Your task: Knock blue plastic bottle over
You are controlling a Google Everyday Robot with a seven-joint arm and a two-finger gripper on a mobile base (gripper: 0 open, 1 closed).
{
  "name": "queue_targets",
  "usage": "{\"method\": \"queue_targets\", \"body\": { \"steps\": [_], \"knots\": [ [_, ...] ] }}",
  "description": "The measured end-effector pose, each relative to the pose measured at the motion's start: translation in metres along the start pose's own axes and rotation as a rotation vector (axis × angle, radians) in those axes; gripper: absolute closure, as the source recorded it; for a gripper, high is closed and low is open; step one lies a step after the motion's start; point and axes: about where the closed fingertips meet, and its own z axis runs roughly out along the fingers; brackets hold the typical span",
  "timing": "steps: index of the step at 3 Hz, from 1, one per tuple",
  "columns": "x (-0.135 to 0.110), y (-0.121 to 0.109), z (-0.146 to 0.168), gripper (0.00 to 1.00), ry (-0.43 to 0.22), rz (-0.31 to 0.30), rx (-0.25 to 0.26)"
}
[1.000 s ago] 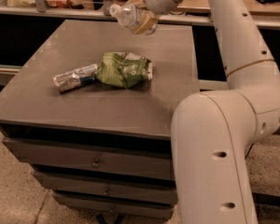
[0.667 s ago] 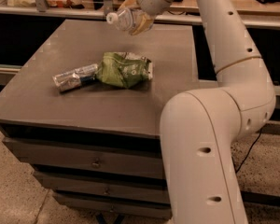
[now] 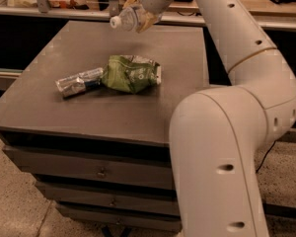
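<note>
Hand [image 3: 140,15] clasps the blue plastic bottle [image 3: 125,19] sideways over the table [image 3: 49,110], its lower half hidden.

End effector [image 3: 142,14] grips bottle [image 3: 125,19] above table [image 3: 64,48], behind the bag [image 3: 130,74].

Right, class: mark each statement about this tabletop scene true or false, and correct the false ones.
1. The blue plastic bottle stands upright. False: it is tipped on its side, cap pointing to the picture's left.
2. The green snack bag lies near the middle of the table. True.
3. The foil wrapper lies on the picture's right of the bag. False: it lies on the left.
4. The gripper is at the table's far edge, by the bottle. True.
</note>
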Motion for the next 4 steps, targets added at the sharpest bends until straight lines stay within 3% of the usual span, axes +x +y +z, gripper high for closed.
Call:
{"method": "queue_targets", "body": {
  "steps": [1,2,3,4],
  "knots": [
    [0.001,-0.002,-0.009,1.0,0.081,-0.022,0.035],
    [-0.012,0.028,0.011,1.0,0.087,0.009,-0.018],
    [-0.027,0.086,0.051,1.0,0.056,0.016,-0.182],
    [-0.027,0.099,0.057,1.0,0.061,0.008,-0.228]
  ]
}}
